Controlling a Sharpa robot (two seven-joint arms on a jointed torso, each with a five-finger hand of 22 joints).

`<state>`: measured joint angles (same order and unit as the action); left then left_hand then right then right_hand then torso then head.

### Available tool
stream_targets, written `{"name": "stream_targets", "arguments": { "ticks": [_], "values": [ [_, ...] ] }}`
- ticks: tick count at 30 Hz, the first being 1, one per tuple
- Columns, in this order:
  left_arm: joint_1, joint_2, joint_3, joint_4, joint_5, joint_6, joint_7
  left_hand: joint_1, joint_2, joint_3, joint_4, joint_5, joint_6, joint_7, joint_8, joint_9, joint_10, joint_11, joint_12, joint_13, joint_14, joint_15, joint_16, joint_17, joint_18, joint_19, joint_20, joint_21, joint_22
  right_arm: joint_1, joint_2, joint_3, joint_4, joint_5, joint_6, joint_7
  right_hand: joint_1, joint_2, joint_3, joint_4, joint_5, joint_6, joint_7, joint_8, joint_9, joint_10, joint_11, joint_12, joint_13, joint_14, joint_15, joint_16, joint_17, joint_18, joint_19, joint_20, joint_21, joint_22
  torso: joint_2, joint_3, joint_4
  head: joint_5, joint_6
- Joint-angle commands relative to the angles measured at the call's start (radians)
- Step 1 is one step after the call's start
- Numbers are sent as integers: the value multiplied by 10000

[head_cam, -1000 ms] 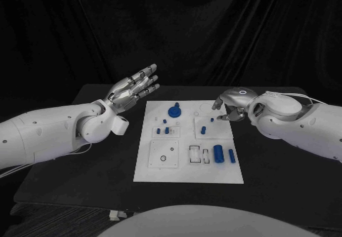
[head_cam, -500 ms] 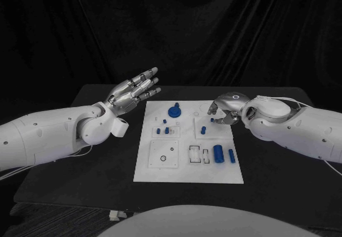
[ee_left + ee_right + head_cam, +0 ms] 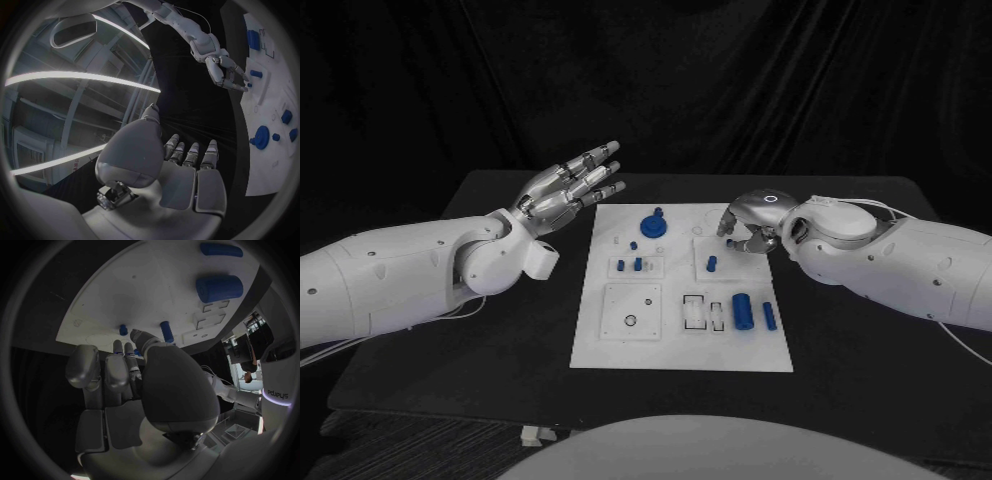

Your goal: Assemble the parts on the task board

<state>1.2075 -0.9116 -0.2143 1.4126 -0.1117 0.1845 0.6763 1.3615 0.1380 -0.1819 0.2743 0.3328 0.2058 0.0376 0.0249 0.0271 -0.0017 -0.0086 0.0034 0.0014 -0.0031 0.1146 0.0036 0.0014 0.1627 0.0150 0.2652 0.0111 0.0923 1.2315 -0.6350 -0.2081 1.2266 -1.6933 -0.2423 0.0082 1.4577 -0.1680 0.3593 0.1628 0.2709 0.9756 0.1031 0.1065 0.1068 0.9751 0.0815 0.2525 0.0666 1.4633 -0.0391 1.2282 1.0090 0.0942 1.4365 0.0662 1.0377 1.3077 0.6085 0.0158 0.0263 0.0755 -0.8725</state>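
Reaching with the right hand (image 3: 750,222), fingers (image 3: 142,336) curled, any hold unclear, over the far right of the board (image 3: 635,345) on the surface, needs slow descent beside the small peg (image 3: 123,330), left hand (image 3: 570,185) raised, spread, holding nothing.

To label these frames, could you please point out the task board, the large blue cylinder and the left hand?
task board (image 3: 661,350): head view, bare near end.
large blue cylinder (image 3: 743,308): head view, middle of its body.
left hand (image 3: 570,186): head view, palm.

Head camera looks down on the task board (image 3: 682,290); both close wrist cameras share that board
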Motion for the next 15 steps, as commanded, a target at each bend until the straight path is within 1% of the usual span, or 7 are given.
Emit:
{"name": "stream_targets", "arguments": {
  "ticks": [1,4,12,15],
  "values": [
    [-19,1,10,0,101,176,868,150,12,-52,-20,110,40,32,45,11,17,75,-34,-14,31,86,-36,-15,182,23,90,44,28,-50,35,7,-87,10,-14,59,-9,44,84,-18,43,96,8,59,28,87,-10,-59,-9,58,45,4,5,41,-16,25,-46,992,-2,-1,-1,2,-2],
    [-22,3,10,-9,101,178,851,228,29,-65,-56,180,43,47,45,12,17,93,-34,-14,31,109,-36,-15,182,36,105,49,49,-81,56,7,-138,10,-21,59,-47,41,181,-80,47,253,-5,135,102,146,-22,-80,-6,55,42,13,26,39,-16,24,-32,1015,-2,-3,1,11,-2],
    [-27,23,10,-21,101,201,794,429,66,-108,-168,366,61,86,48,14,17,139,-34,-14,31,170,-36,-15,185,85,153,72,143,-165,119,7,-323,10,58,73,-65,32,211,-107,48,304,-10,160,131,156,-29,-94,-6,49,35,3,15,43,-21,20,-48,1018,-10,-4,-7,33,-2],
    [-29,41,10,-33,101,215,777,485,83,-125,-202,408,75,98,50,16,17,153,-34,-14,31,195,-36,-15,187,111,175,85,190,-189,128,7,-361,10,61,81,-112,24,250,-136,14,338,13,173,168,248,-52,-68,10,44,28,4,24,45,-28,16,-60,1027,-10,-2,-4,29,-2]
  ]
}}
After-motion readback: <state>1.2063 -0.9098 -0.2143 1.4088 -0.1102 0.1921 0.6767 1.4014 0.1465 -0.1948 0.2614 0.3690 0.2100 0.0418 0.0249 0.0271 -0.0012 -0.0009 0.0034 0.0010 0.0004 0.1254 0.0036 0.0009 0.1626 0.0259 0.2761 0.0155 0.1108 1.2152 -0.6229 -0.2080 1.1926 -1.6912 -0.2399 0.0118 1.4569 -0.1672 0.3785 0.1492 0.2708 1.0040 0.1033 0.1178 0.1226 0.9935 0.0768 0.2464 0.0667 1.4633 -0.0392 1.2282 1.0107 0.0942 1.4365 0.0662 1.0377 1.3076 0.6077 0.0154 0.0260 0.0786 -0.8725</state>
